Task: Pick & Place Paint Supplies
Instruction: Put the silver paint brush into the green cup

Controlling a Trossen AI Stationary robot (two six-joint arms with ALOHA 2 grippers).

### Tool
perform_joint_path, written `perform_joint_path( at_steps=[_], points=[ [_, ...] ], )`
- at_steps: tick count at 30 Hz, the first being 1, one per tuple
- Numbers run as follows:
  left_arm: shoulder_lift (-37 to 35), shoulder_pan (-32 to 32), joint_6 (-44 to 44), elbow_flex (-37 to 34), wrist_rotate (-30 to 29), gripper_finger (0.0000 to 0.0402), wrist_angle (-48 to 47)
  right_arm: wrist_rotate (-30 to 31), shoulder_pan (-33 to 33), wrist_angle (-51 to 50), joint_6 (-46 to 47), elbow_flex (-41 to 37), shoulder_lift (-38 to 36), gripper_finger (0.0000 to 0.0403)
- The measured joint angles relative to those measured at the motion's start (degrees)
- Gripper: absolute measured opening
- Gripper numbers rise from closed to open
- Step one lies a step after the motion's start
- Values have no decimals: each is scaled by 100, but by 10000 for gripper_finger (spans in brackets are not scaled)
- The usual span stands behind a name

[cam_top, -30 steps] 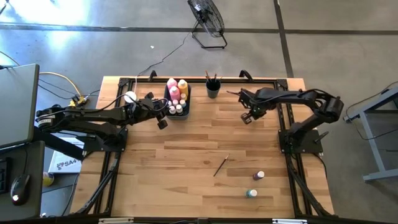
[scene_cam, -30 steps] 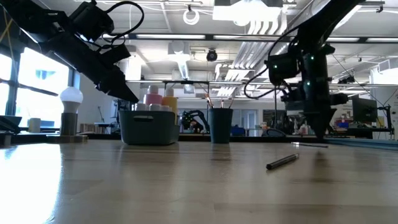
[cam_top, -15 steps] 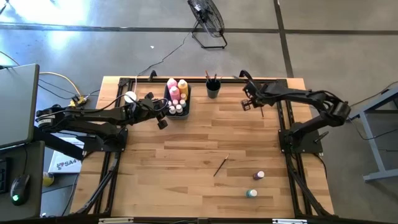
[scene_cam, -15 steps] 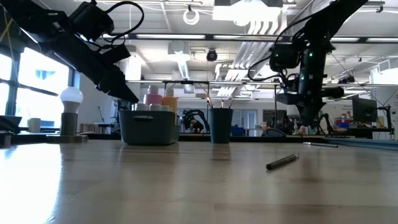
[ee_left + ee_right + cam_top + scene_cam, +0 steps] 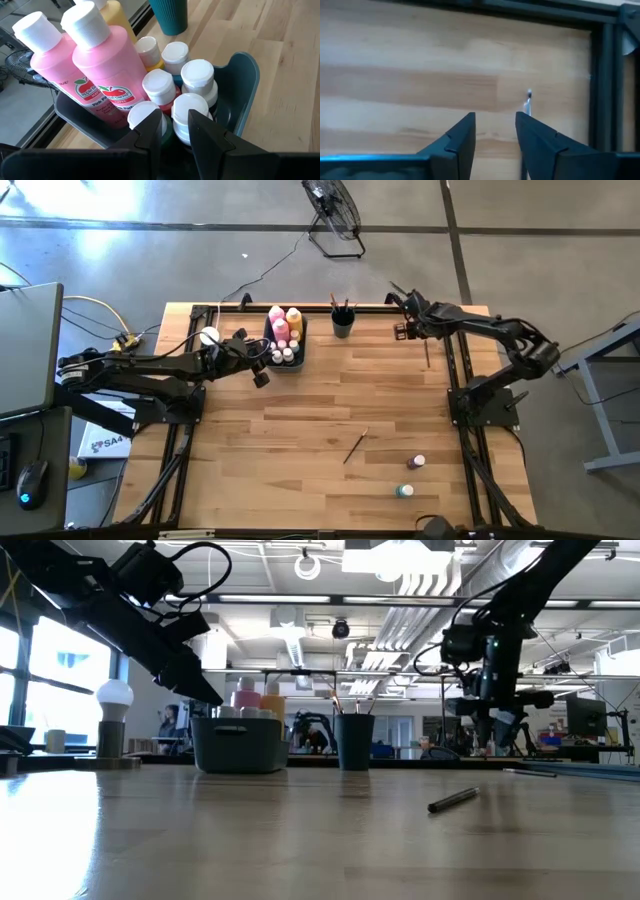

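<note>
At the back of the table: I think I am on the step of picking up a brush.
My left gripper [image 5: 175, 120] hangs over the bin [image 5: 270, 345] of small paint bottles [image 5: 159, 84], jaws a little apart, holding nothing. A loose brush [image 5: 356, 446] lies mid-table. My right gripper [image 5: 495, 122] hovers at the back right, jaws apart and empty, with a thin brush [image 5: 527, 103] on the wood just past them. Next I should go low, pinch that thin handle, and carry it to the cup [image 5: 342, 326].
</note>
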Motion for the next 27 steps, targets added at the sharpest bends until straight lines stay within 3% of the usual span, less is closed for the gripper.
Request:
perform_joint_path(
  at_steps=[13,21,27],
  points=[
    [1,0,-84,0,0,90,0,-329,-618,146,21,2,17,97],
    [2,-1,-94,0,-9,90,0,-765,-138,290,166,2,17,92],
    [2,-1,-96,0,-11,90,52,-355,129,34,162,4,17,33]
  ],
)
